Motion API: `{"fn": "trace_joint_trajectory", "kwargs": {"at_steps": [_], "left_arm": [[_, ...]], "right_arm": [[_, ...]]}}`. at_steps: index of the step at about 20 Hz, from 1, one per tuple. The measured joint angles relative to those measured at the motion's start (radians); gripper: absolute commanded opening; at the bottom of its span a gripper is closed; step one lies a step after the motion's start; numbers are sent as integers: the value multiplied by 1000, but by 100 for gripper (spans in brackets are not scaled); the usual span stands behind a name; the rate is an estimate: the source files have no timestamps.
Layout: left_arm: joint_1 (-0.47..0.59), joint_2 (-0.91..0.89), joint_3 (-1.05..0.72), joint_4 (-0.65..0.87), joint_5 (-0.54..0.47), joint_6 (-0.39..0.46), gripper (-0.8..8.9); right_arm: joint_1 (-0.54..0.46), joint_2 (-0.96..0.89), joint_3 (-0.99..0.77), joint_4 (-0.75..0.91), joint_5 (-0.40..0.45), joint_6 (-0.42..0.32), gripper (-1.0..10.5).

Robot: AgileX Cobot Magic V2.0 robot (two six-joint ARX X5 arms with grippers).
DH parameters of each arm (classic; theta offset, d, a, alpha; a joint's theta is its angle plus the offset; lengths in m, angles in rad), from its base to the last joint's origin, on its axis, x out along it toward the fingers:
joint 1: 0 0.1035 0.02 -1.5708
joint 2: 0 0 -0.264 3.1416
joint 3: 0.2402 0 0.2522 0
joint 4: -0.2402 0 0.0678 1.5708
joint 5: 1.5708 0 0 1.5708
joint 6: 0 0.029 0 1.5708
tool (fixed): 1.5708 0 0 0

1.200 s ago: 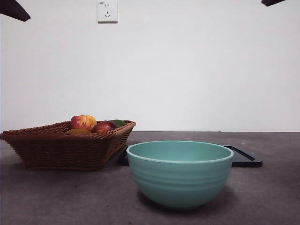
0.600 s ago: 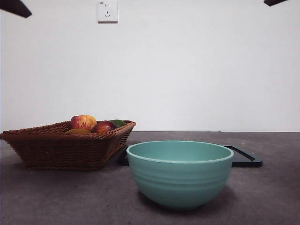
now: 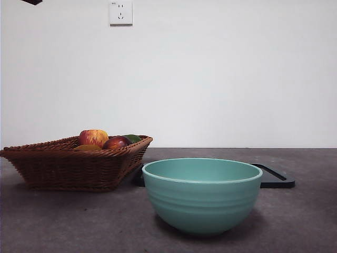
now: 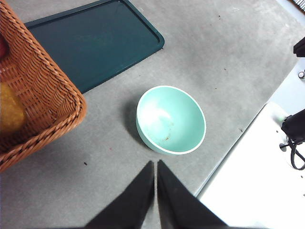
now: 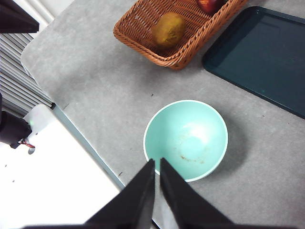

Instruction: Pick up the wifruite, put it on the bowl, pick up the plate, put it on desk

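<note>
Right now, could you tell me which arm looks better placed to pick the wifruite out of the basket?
Probably left: the basket holding the wifruite lies close beside the left gripper; from the right gripper it lies beyond the bowl.

From the front you see only a sliver of the wifruite (image 3: 87, 148) behind the wicker basket (image 3: 73, 168) rim, the bowl (image 3: 201, 194) hides most of the dark tray (image 3: 274, 176), and the bowl's inside stays hidden.
</note>
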Motion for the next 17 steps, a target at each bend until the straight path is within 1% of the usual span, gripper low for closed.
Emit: {"fn": "trace_joint_trajectory", "kwargs": {"at_steps": [8, 11, 12, 14, 15, 17], "left_arm": [[0, 0, 0, 0, 0, 0, 7], [25, -54, 0, 17, -18, 6, 7], [50, -88, 0, 41, -37, 8, 7], [133, -173, -12, 160, -66, 12, 7], [181, -218, -27, 234, -98, 15, 7], [275, -315, -83, 396, -193, 17, 7]], "right_arm": [[0, 0, 0, 0, 0, 0, 8], [0, 0, 0, 0, 0, 0, 8], [0, 0, 0, 0, 0, 0, 8], [0, 0, 0, 0, 0, 0, 8], [0, 0, 0, 0, 0, 0, 8], [0, 0, 0, 0, 0, 0, 8]]}}
